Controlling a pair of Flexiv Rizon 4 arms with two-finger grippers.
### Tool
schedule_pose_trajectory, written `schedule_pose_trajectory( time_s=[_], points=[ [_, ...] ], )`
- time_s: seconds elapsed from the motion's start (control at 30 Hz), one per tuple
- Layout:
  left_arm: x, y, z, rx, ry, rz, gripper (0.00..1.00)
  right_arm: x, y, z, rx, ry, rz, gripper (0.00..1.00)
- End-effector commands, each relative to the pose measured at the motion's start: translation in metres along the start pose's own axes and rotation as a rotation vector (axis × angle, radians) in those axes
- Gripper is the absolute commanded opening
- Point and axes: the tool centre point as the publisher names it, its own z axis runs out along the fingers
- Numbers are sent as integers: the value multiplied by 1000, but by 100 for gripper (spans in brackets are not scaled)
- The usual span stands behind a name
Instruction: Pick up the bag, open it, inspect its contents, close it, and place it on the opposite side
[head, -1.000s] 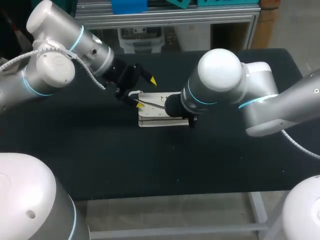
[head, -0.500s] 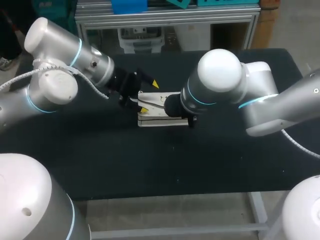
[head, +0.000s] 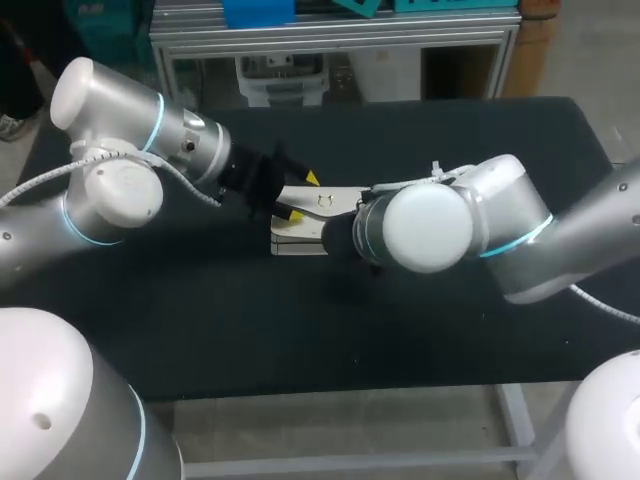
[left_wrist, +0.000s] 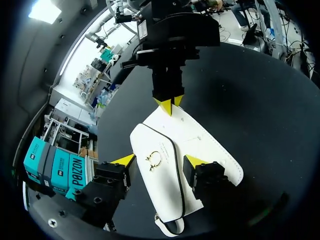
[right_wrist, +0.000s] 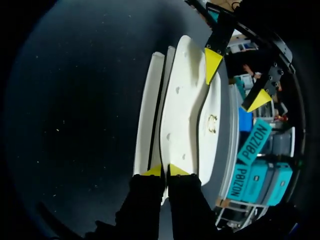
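A white bag (head: 298, 228) with a small ring clasp (left_wrist: 154, 160) lies flat on the black table (head: 200, 320). My left gripper (head: 300, 196) is at the bag's left end. Its fingers straddle the front flap (left_wrist: 165, 175) in the left wrist view. Seen from the right wrist, one fingertip (right_wrist: 212, 62) is at the flap and the other (right_wrist: 257, 100) stands clear of it, so this gripper is open. My right gripper (right_wrist: 165, 171) is shut on the bag's (right_wrist: 182, 105) opposite edge, its tips (left_wrist: 169, 104) pinching it. In the head view it is hidden behind my right arm (head: 430, 225).
A thin strap loop (left_wrist: 167, 227) shows at the bag's end nearest my left wrist. Bare black table lies all around the bag, with the widest stretch toward the front edge (head: 330, 385).
My left gripper has come in over the bag's left end and its fingers have narrowed. My right arm's elbow swung forward and lower, and the bag shifted slightly left.
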Motion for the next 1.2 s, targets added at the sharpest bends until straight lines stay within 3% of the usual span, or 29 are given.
schedule_pose_trajectory(
  time_s=[0.03, 0.17, 0.3, 0.43, 0.77, 0.97, 1.0, 1.07, 1.2],
  points=[
    [5, 1, 4, 3, -23, 19, 60, 6, -1, 5, -3, -30, 3, 0],
    [8, 2, 4, 10, -14, 38, 62, 5, -4, 7, -1, -26, 6, 0],
    [11, 2, 6, -4, -16, 64, 57, 3, -4, 8, -2, -28, 5, 0],
    [12, 2, 10, -14, -34, 89, 45, 3, -5, 8, -4, -32, 3, 0],
    [14, 1, 20, -71, -67, 179, 49, 3, -5, 8, -4, -32, 3, 0],
    [9, 10, 27, -114, -104, 178, 32, 3, -5, 8, -4, -32, 3, 0],
    [7, 12, 28, -124, -116, 175, 25, 3, -5, 8, -4, -32, 3, 0],
    [5, 16, 29, -131, -126, 166, 1, 3, -5, 8, -4, -32, 3, 0],
    [-1, 20, 27, -128, -136, 138, 0, 3, -5, 8, -4, -32, 3, 0]
  ],
)
